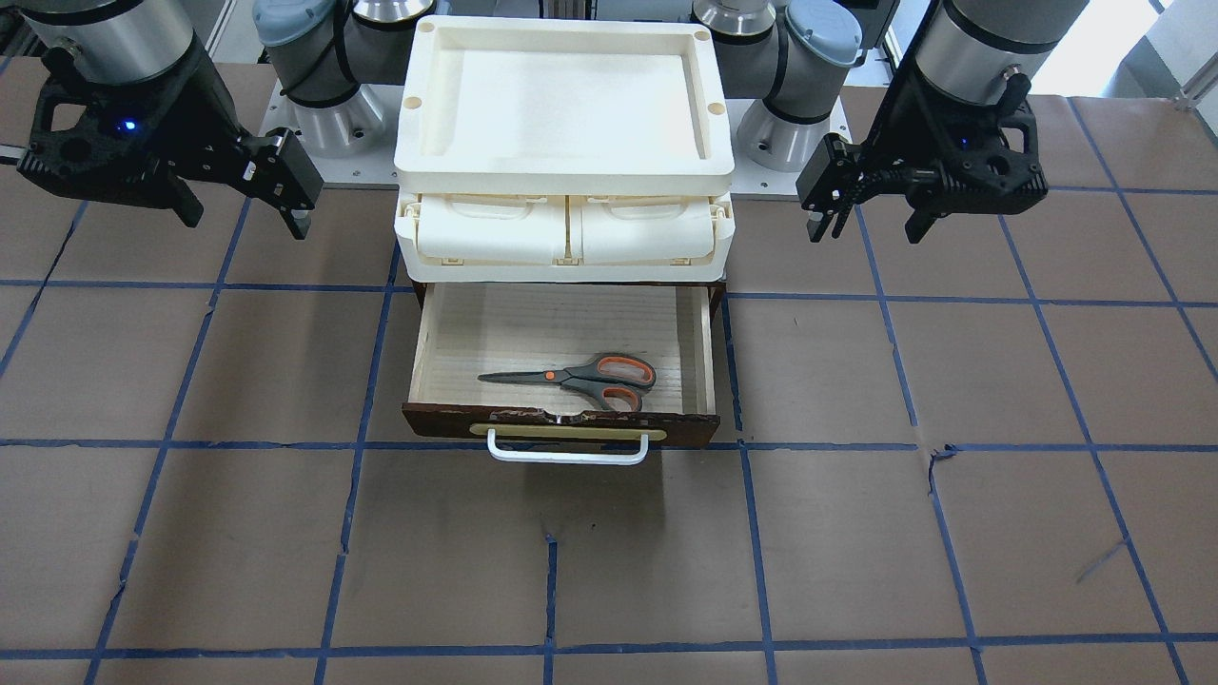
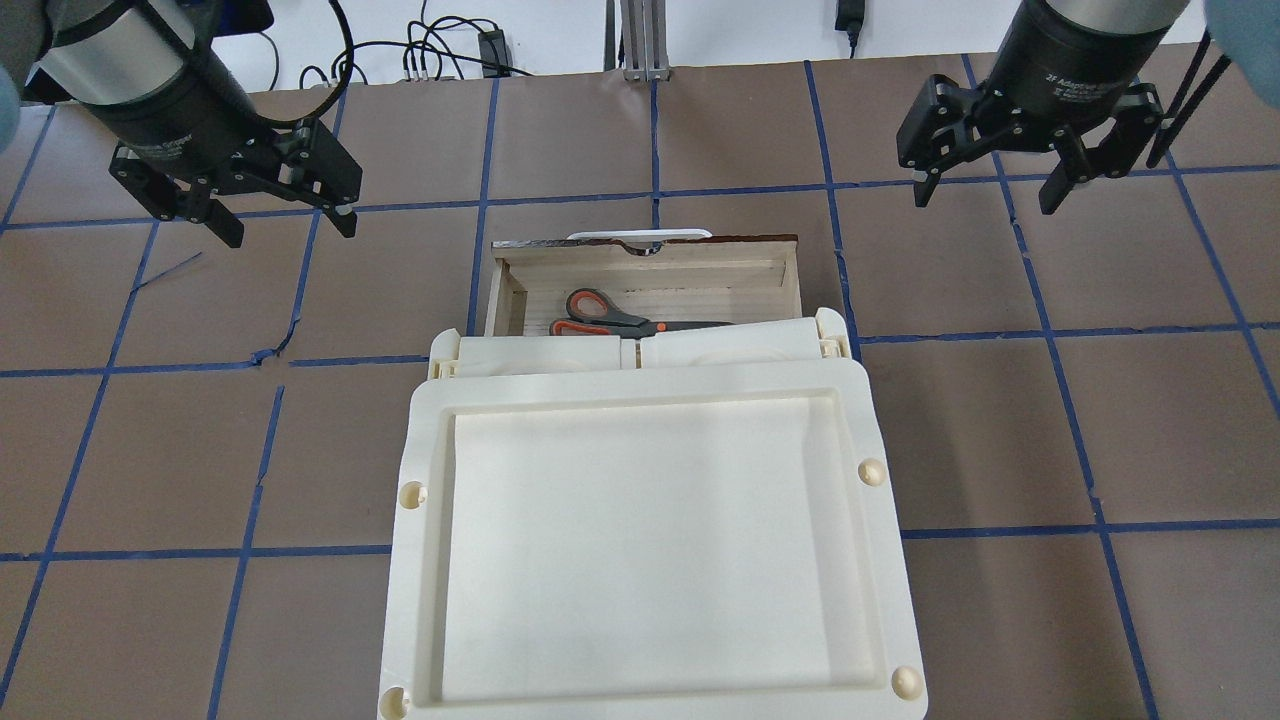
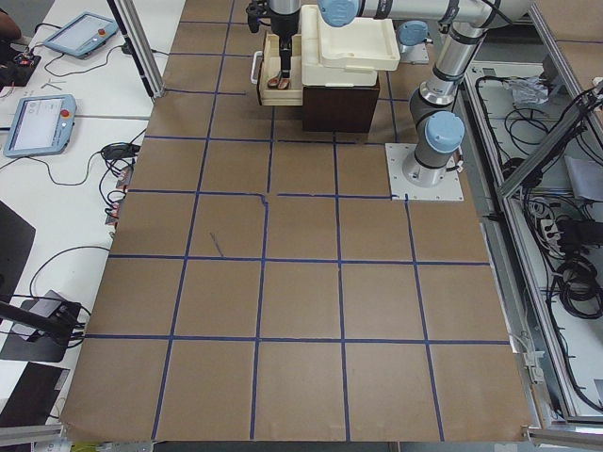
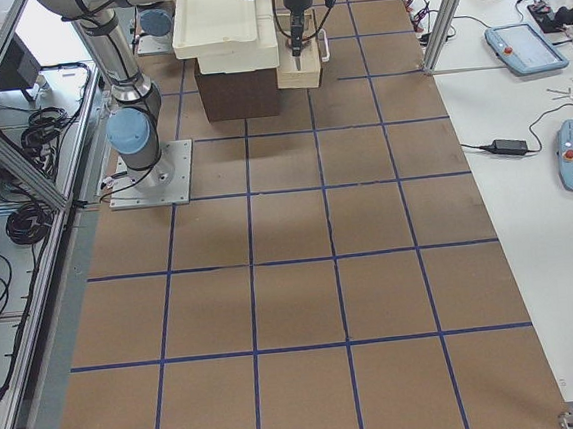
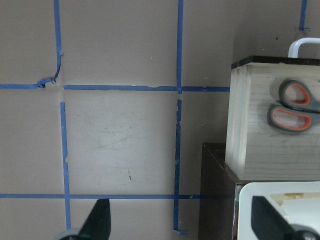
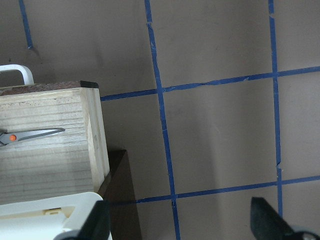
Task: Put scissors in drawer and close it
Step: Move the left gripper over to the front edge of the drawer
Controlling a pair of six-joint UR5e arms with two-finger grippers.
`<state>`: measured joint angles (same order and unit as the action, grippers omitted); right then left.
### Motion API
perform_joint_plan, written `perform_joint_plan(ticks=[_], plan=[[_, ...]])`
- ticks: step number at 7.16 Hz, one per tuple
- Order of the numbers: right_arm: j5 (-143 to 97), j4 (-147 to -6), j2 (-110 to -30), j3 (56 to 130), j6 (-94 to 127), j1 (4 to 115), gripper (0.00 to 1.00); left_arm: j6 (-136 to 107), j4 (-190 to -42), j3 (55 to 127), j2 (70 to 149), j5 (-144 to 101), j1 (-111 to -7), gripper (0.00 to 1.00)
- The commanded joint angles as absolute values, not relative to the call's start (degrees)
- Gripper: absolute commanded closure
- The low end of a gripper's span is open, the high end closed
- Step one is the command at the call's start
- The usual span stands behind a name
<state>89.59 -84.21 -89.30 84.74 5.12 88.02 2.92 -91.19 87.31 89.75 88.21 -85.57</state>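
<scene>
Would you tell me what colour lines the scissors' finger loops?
Orange, inside grey handles of the scissors; clearest in the exterior front-facing view.

Arms: brushed silver-grey arm tubes, pale blue joint caps, thin black bands at the joint seams. Each base is bolted to a square silver base plate, with dark screws at the corners. Wrist sections: silver above, matte black below. Left hand and right hand: all black, each with two angular fingers on open bar linkages and small bright metal spots at the pivots. White lettering on the right hand's round black body reads "2F Adaptive"; the rest is too small to read. Black camera bracket on each wrist; blue light lit on the right one. Thin black cable at the left wrist
</scene>
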Motion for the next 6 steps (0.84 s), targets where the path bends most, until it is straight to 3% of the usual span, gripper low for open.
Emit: perform_joint_plan(ticks=[1,6], plan=[[89.2,-84.5,-89.3,84.8,5.1,88.4,0.00,3.5,-84.2,86.7,94.9,84.1,-85.7,0.00],[89.2,-84.5,-89.3,85.1,4.1,88.4,0.00,2.6,-65.3,86.9,109.3,79.4,-86.3,0.00]])
